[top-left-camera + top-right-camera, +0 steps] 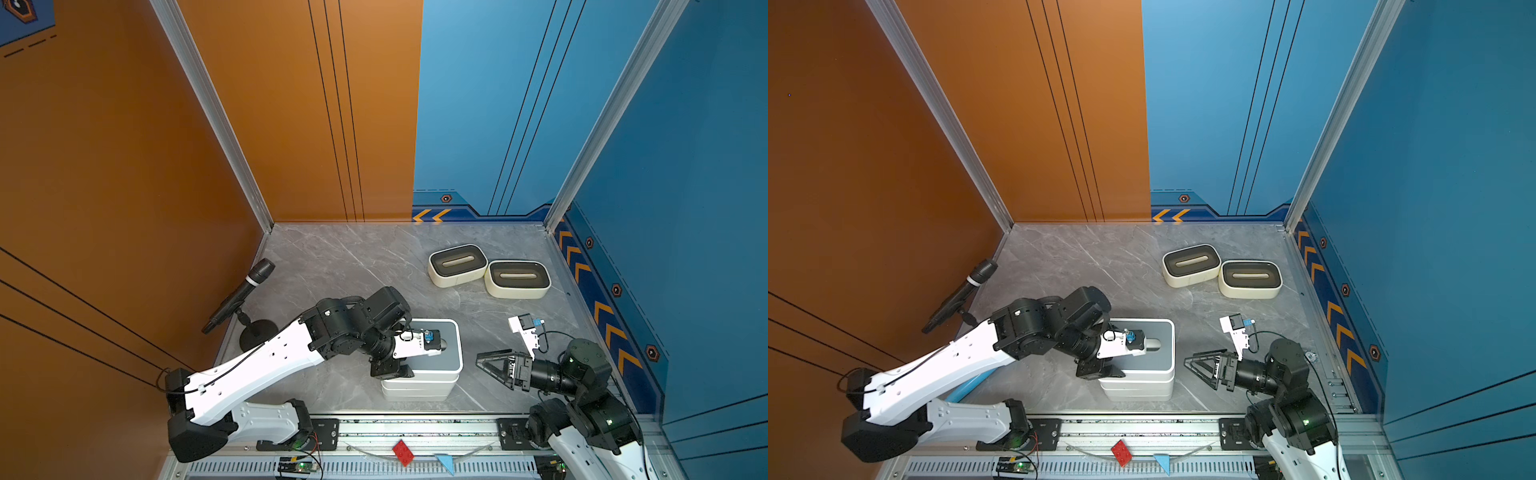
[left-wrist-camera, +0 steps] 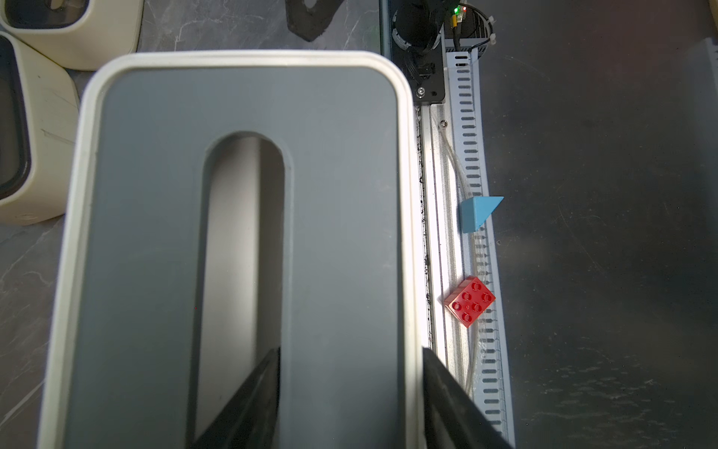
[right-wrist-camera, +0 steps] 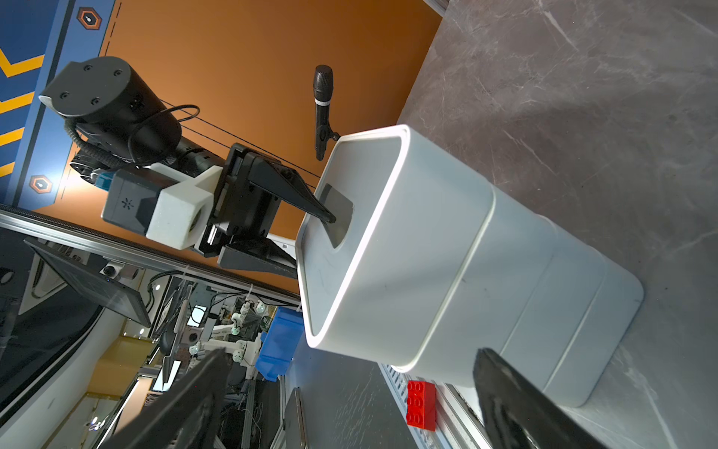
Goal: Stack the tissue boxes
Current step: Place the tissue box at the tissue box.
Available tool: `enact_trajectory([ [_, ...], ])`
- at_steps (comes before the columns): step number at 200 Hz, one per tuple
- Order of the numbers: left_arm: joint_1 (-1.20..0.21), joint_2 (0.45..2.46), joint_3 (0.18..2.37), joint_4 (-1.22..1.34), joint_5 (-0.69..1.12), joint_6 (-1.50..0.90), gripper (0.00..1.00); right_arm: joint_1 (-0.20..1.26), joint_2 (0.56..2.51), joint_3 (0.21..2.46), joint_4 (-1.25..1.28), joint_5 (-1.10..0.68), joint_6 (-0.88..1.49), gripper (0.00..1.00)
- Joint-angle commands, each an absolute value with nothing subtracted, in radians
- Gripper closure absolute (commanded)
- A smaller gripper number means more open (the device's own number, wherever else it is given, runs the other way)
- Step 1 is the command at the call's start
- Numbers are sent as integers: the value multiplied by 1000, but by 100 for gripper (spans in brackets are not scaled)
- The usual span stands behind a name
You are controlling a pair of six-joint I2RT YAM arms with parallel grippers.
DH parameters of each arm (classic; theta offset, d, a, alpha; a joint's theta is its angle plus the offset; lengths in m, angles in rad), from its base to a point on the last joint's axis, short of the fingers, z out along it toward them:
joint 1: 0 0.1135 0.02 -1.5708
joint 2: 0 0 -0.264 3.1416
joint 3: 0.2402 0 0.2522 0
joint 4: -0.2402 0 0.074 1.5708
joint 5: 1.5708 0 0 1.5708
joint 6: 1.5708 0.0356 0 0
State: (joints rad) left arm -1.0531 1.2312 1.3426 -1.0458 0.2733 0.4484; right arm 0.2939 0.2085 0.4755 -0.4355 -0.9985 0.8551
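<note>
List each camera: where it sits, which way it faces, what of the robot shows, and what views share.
Top views: high over the base rail, facing down across the table; both show left arm, right arm, white stack, cream boxes.
Left wrist: on the left arm, looking down onto the stack; left gripper shows, one finger in the slot.
Right wrist: on the right arm, facing sideways at the stack; right gripper, open, and left gripper show.
Shared: stack and red brick appear in every view.
</note>
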Motion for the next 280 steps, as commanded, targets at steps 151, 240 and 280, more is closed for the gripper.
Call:
enact_trajectory([
  [151,-1065,1198,1364,-1046,297,446,34,304,284,534,-406,-971,831,0],
  [240,-1063,1196,1402,-1047,305,448,25,294,353,604,-430,-950,778,0],
  [280,-1062,1192,1466,-1019,326,429,2,262,398,659,-431,-907,745,0],
])
